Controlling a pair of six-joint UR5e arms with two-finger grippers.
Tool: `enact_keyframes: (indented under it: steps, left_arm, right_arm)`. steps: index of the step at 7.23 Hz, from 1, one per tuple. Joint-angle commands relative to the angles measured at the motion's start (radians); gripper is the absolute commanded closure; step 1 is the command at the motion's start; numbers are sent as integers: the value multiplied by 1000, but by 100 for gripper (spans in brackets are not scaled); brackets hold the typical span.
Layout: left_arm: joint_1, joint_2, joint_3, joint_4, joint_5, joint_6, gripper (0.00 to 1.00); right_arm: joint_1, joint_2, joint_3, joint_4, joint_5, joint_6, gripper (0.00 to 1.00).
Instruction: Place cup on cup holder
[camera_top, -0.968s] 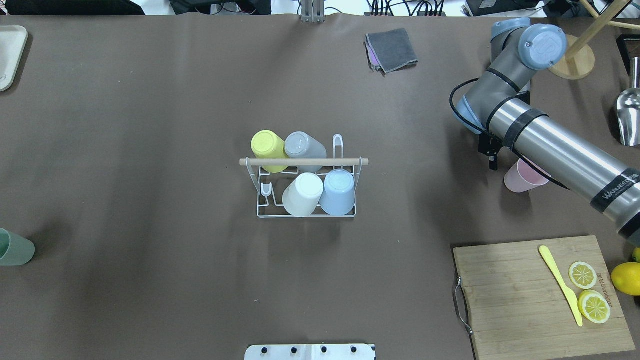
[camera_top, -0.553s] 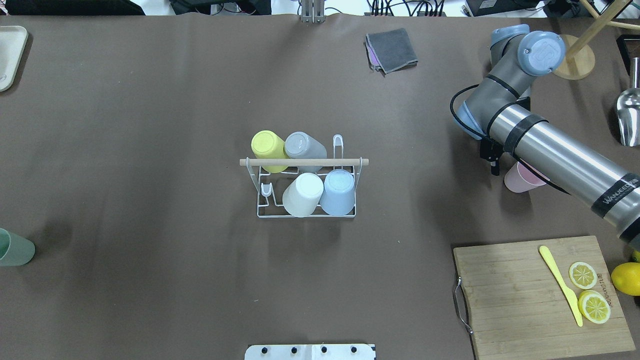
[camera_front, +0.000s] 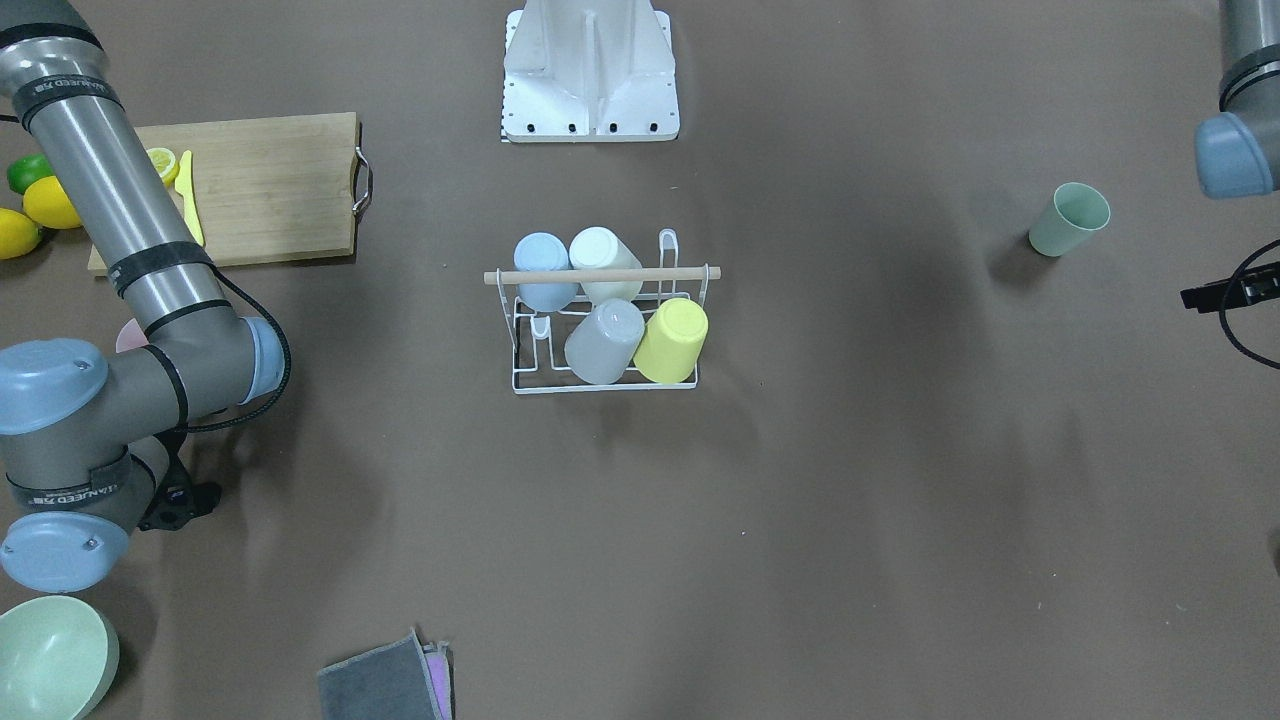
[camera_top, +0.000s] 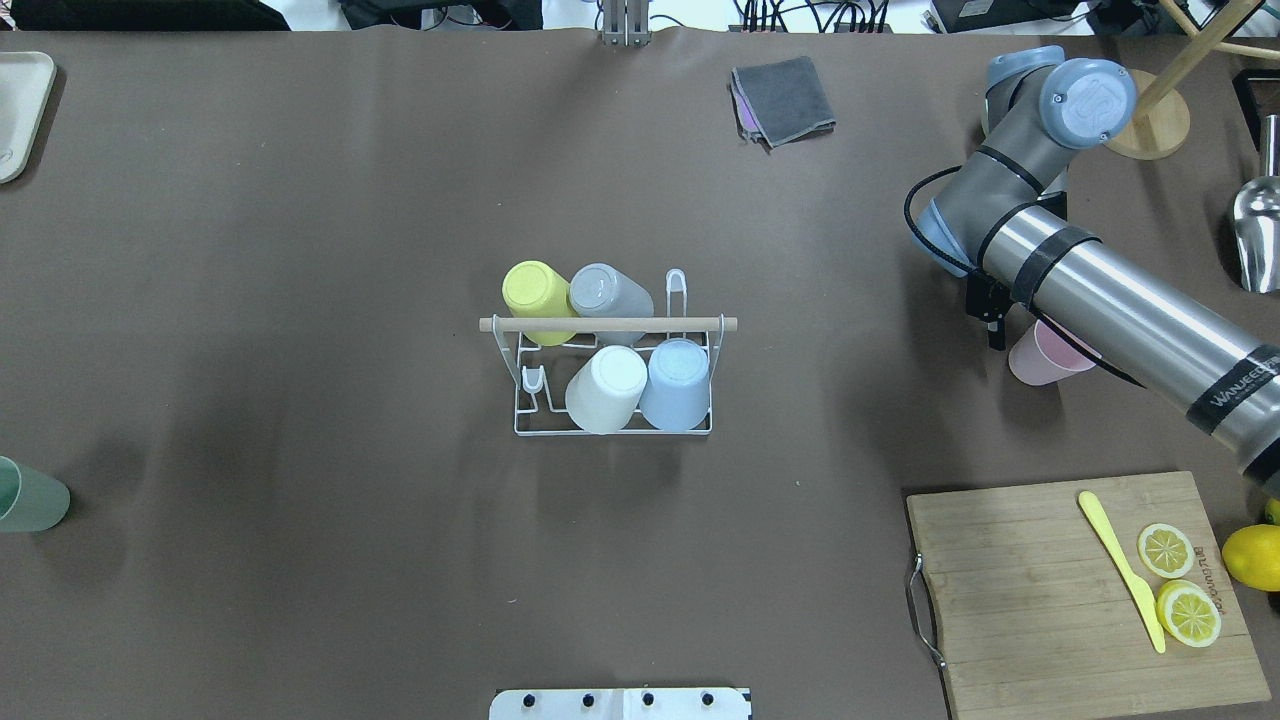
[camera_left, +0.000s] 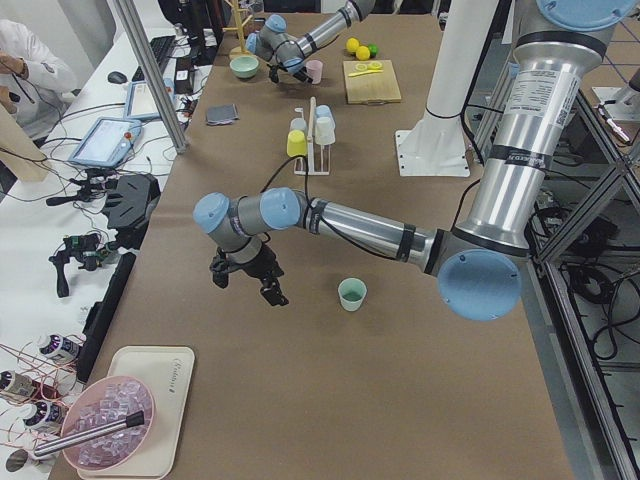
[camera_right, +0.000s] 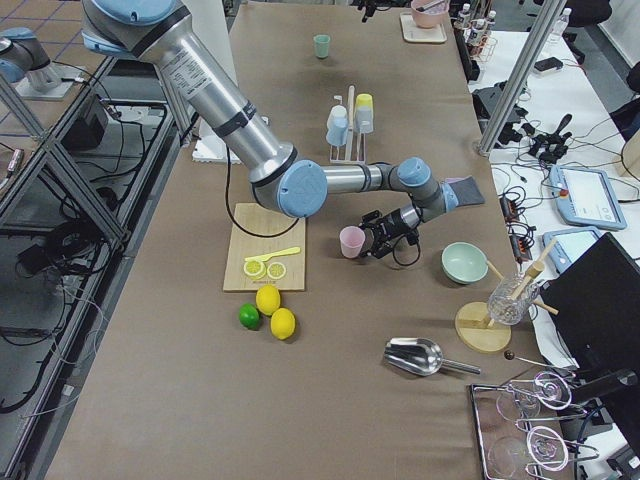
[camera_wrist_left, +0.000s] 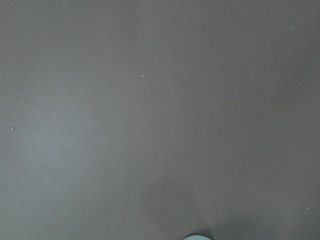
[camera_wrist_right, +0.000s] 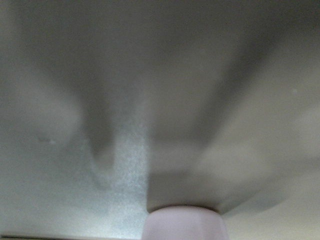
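The cup holder (camera_top: 608, 324) (camera_front: 600, 275), a white wire rack with a wooden rod on top, stands mid-table with a yellow, a grey, a white and a blue cup upside down on its prongs. A pink cup (camera_top: 1035, 362) (camera_right: 351, 241) stands on the table at the right, half under my right forearm. My right gripper (camera_top: 992, 322) (camera_right: 376, 238) hangs close beside it; its jaws are hidden. The pink cup's base shows at the bottom of the right wrist view. A green cup (camera_top: 30, 497) (camera_front: 1068, 220) stands far left. My left gripper (camera_left: 245, 287) hovers beyond it, open.
A cutting board (camera_top: 1050, 590) with lemon slices and a yellow knife lies front right. A grey cloth (camera_top: 783, 100) lies at the back, with a wooden stand (camera_top: 1150, 125) and a metal scoop (camera_top: 1255, 230) back right. A green bowl (camera_front: 50, 655) sits near the right arm.
My right arm's wrist has barely moved. The cups and the rack have not moved.
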Motion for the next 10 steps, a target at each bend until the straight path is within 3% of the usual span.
enact_keyframes:
  steps: [1,2,7,8,10]
  left_arm:
    - [-2,-105,123,23,7,-7,2]
    - [-2,-168,210,23,7,-7,2]
    - [73,-253,361,29,-5,14,2]
    - [84,-253,361,87,-5,93,2]
    - [90,-261,360,325,-31,318,2]
  right_arm:
    - [9,-10,3,-10,0,-20,0]
    - [13,-12,4,-13,-2,-23,0]
    - [4,-21,18,-21,0,-28,0]
    - [-2,-25,23,-21,0,-28,0]
    - [-4,-28,26,-23,0,-29,0]
